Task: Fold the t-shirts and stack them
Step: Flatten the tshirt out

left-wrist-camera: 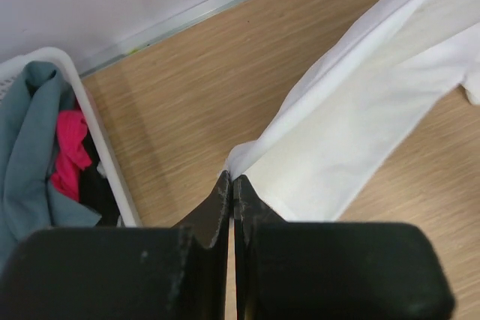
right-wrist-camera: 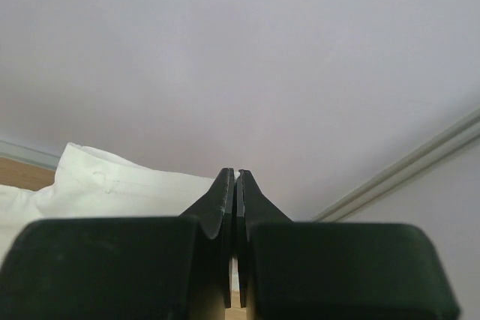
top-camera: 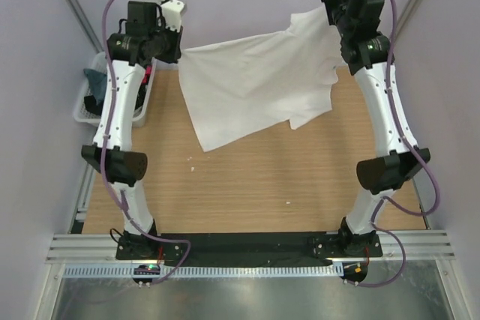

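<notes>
White shirt (top-camera: 255,84) hangs spread, long axis left–right. The left claw (left-wrist-camera: 231,183) and right claw (right-wrist-camera: 235,177) are pinched tight on its edges. Basket (left-wrist-camera: 101,148) holds a grey-teal shirt (left-wrist-camera: 26,155) and a pink shirt (left-wrist-camera: 69,148).

The white t-shirt (top-camera: 255,84) hangs spread between the left gripper (top-camera: 178,52) and the right gripper (top-camera: 328,19), with one edge ending at each set of fingers. Its body sags between the fingers, above the wooden table (top-camera: 247,185). A white lattice basket (top-camera: 79,115) containing teal cloth (top-camera: 95,79) sits outboard of the left fingers.
</notes>
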Robot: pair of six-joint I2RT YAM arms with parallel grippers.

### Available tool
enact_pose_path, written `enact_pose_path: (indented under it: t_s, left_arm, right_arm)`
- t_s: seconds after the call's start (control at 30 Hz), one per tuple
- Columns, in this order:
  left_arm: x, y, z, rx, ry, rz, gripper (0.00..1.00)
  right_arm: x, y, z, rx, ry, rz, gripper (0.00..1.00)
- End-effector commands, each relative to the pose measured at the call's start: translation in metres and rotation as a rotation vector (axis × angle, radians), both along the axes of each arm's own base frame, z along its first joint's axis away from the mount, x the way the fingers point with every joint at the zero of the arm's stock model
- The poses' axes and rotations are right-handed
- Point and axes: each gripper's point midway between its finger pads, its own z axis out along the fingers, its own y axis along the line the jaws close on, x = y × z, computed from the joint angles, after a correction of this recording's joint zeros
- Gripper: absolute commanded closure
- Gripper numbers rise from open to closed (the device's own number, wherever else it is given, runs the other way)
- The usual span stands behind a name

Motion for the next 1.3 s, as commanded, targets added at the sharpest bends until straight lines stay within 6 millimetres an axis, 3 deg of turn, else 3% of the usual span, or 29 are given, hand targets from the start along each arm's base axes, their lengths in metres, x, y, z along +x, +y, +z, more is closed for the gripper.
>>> enact_pose_path:
  t_s: [0.0, 0.03, 0.07, 0.1, 0.13, 0.17, 0.27, 0.3, 0.33, 0.37, 0.4, 0.47, 0.5, 0.6, 0.73, 1.0, 1.1, 1.17, 1.27]
  left_arm:
    - [-0.031, 0.001, 0.06, -0.018, -0.164, -0.041, 1.0]
    - [-0.033, 0.0, 0.069, -0.025, -0.197, -0.044, 1.0]
    - [-0.039, 0.001, 0.077, -0.021, -0.216, -0.046, 1.0]
    - [-0.049, 0.001, 0.092, -0.025, -0.249, -0.052, 1.0]
    - [-0.056, 0.002, 0.094, -0.022, -0.242, -0.053, 1.0]
    - [-0.062, 0.003, 0.1, -0.021, -0.254, -0.054, 1.0]
    - [-0.089, 0.005, 0.122, -0.019, -0.292, -0.055, 1.0]
    - [-0.096, 0.001, 0.121, -0.014, -0.289, -0.067, 1.0]
    - [-0.114, 0.005, 0.136, -0.015, -0.334, -0.068, 1.0]
    - [-0.122, 0.006, 0.139, -0.003, -0.344, -0.067, 1.0]
    - [-0.132, 0.006, 0.144, 0.008, -0.362, -0.078, 1.0]
    - [-0.156, 0.014, 0.153, 0.013, -0.392, -0.074, 1.0]
    - [-0.162, 0.019, 0.15, 0.031, -0.388, -0.065, 1.0]
    - [-0.196, 0.031, 0.168, 0.035, -0.451, -0.056, 1.0]
    - [-0.24, 0.044, 0.186, 0.041, -0.53, -0.069, 1.0]
    - [-0.324, 0.064, 0.225, 0.012, -0.715, -0.069, 1.0]
    - [-0.345, 0.065, 0.24, -0.015, -0.784, -0.068, 1.0]
    - [-0.349, 0.067, 0.243, -0.017, -0.8, -0.058, 1.0]
    - [-0.334, 0.067, 0.229, 0.005, -0.748, -0.053, 1.0]
  right_arm:
    - [-0.057, -0.012, 0.067, 0.022, -0.138, -0.016, 0.99]
    - [-0.063, -0.014, 0.066, 0.018, -0.134, -0.016, 0.99]
    - [-0.088, -0.02, 0.088, 0.024, -0.18, -0.018, 0.99]
    - [-0.097, -0.022, 0.092, 0.016, -0.189, -0.018, 0.99]
    - [-0.106, -0.024, 0.092, 0.01, -0.188, -0.014, 0.99]
    - [-0.123, -0.029, 0.104, 0.013, -0.218, -0.016, 0.99]
    - [-0.144, -0.042, 0.111, 0.037, -0.225, -0.009, 0.99]
    - [-0.161, -0.054, 0.124, 0.051, -0.258, -0.029, 0.99]
    - [-0.168, -0.059, 0.125, 0.086, -0.26, -0.024, 0.99]
    - [-0.18, -0.064, 0.132, 0.096, -0.28, -0.026, 0.99]
    - [-0.204, -0.068, 0.146, 0.101, -0.319, -0.028, 0.99]
    - [-0.228, -0.069, 0.147, 0.099, -0.33, -0.021, 0.99]
    - [-0.256, -0.07, 0.153, 0.102, -0.354, -0.016, 0.99]
    - [-0.297, -0.069, 0.162, 0.141, -0.381, 0.003, 0.99]
    - [-0.37, -0.074, 0.186, 0.158, -0.467, 0.014, 0.99]
    - [-0.495, -0.078, 0.219, 0.172, -0.671, 0.054, 0.99]
    - [-0.525, -0.082, 0.225, 0.148, -0.731, 0.042, 0.99]
    - [-0.53, -0.084, 0.225, 0.12, -0.741, 0.033, 0.99]
    - [-0.52, -0.084, 0.22, 0.059, -0.73, 0.017, 0.99]
